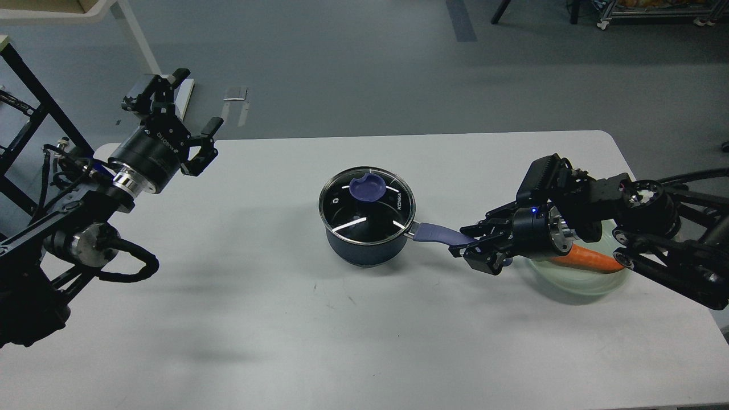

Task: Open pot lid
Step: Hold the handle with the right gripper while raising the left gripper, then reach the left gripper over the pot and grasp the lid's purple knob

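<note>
A dark blue pot [364, 251] stands at the middle of the white table [256, 330]. Its glass lid [373, 215] sits shut on it, with a blue knob [365, 188] on top. The pot's blue handle [435, 233] points right. My right gripper [468, 242] is at the handle's far end, its fingers closed on it from both sides. My left gripper [196, 99] is open and empty, held above the table's far left corner, well away from the pot.
A pale green bowl [581, 280] with an orange carrot [595, 259] in it stands at the right, partly under my right arm. A black frame [28, 108] and a white table leg [139, 40] stand on the floor at the far left.
</note>
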Tool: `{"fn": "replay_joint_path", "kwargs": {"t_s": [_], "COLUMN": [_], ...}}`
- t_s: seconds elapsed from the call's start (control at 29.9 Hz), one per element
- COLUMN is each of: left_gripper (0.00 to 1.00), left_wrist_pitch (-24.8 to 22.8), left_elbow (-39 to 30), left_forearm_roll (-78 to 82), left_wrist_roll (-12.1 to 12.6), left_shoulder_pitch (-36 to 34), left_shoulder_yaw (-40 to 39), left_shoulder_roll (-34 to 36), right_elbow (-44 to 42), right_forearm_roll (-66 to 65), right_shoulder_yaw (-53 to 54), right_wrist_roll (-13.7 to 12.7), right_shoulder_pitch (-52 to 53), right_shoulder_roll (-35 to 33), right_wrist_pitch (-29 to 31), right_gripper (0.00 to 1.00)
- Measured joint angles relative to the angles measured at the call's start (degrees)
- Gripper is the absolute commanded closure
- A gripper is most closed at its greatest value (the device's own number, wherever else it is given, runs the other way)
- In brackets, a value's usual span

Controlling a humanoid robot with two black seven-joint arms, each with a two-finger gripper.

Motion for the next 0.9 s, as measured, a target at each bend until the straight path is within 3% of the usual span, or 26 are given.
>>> {"fn": "replay_joint_path", "kwargs": {"t_s": [0.57, 0.77, 0.9], "left_gripper": [0.01, 0.01, 0.01], "left_wrist_pitch": [-0.2, -4.7, -6.1], "left_elbow": [0.0, 0.0, -0.7], "left_forearm_roll": [4.5, 30.3, 50.1], "left_wrist_roll": [0.0, -3.6, -4.3], "left_shoulder_pitch": [-0.4, -4.2, -9.7], "left_shoulder_yaw": [0.1, 0.1, 0.4], "left_shoulder_roll": [0.3, 0.3, 0.3], "right_elbow": [0.1, 0.4, 0.5], "right_forearm_roll": [0.1, 0.2, 0.2], "right_shoulder_yaw": [0.2, 0.2, 0.2], "right_wrist_roll": [0.0, 0.0, 0.0], "right_shoulder_pitch": [0.0, 0.0, 0.0], "right_shoulder_roll": [-0.4, -0.4, -0.5], "right_wrist_pitch": [0.0, 0.0, 0.0], "right_gripper": [0.67, 0.67, 0.67]}}
